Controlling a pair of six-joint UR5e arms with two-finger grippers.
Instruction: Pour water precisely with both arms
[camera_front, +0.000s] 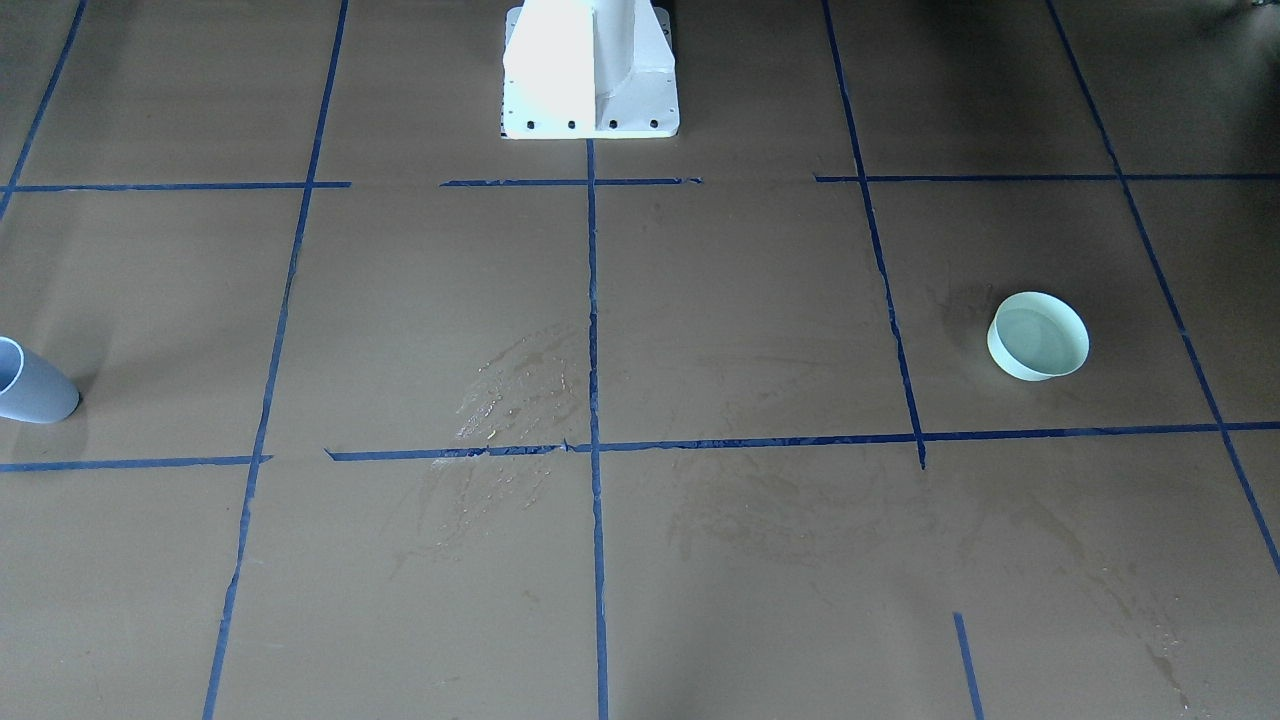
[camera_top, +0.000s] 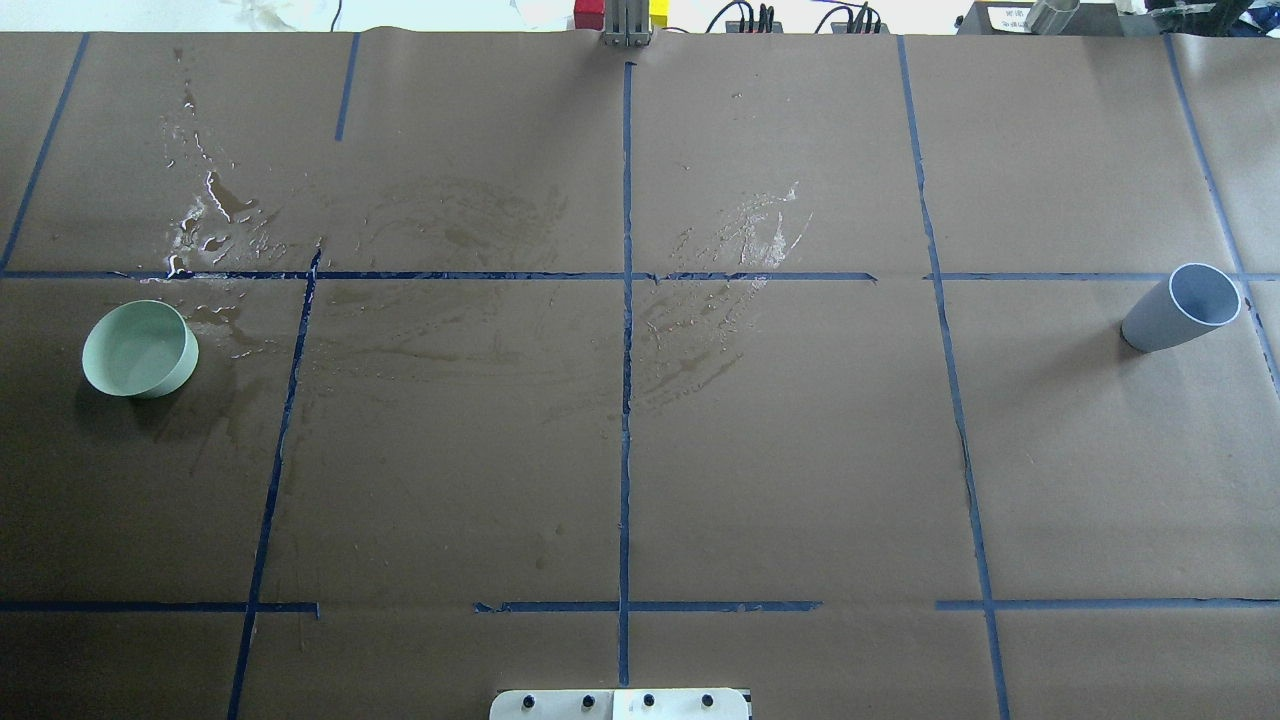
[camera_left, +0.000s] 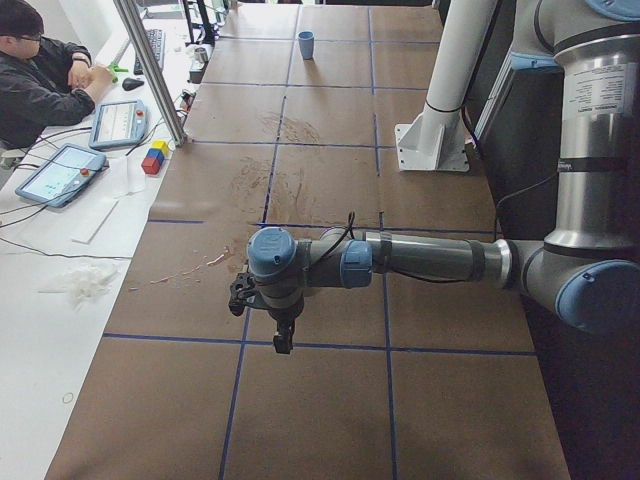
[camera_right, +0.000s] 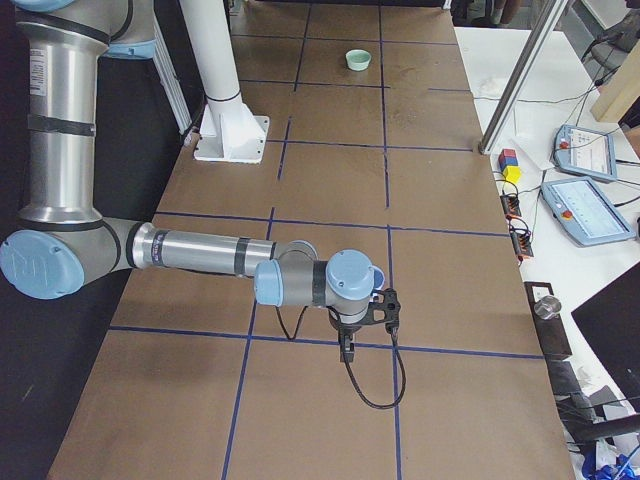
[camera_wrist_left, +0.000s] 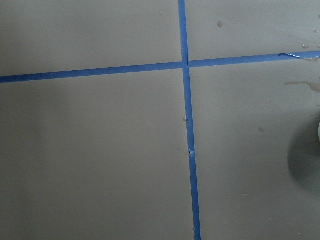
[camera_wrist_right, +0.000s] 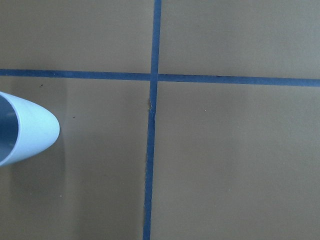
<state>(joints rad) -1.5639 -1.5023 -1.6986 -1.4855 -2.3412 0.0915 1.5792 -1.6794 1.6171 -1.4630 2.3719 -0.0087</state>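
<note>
A pale green bowl (camera_top: 140, 350) stands at the table's left, at the right in the front view (camera_front: 1038, 336); a faint glint inside it may be water (camera_front: 1040, 330). A blue-grey cup (camera_top: 1180, 308) stands upright at the right; its rim shows in the right wrist view (camera_wrist_right: 22, 127). My left arm (camera_left: 430, 262) reaches out low over the table's left end, its gripper (camera_left: 283, 340) pointing down, clear of the bowl. My right arm (camera_right: 200, 250) does the same at the right end, its gripper (camera_right: 346, 350) pointing down. Whether either gripper is open or shut cannot be told.
Glistening spilled droplets and brown stains (camera_top: 215, 225) lie behind the bowl, and more (camera_top: 760, 235) lie near the middle. The white pedestal (camera_front: 590, 70) stands at the robot's edge. Blue tape lines (camera_top: 626, 350) grid the brown paper. An operator (camera_left: 40, 80) sits beyond the far edge.
</note>
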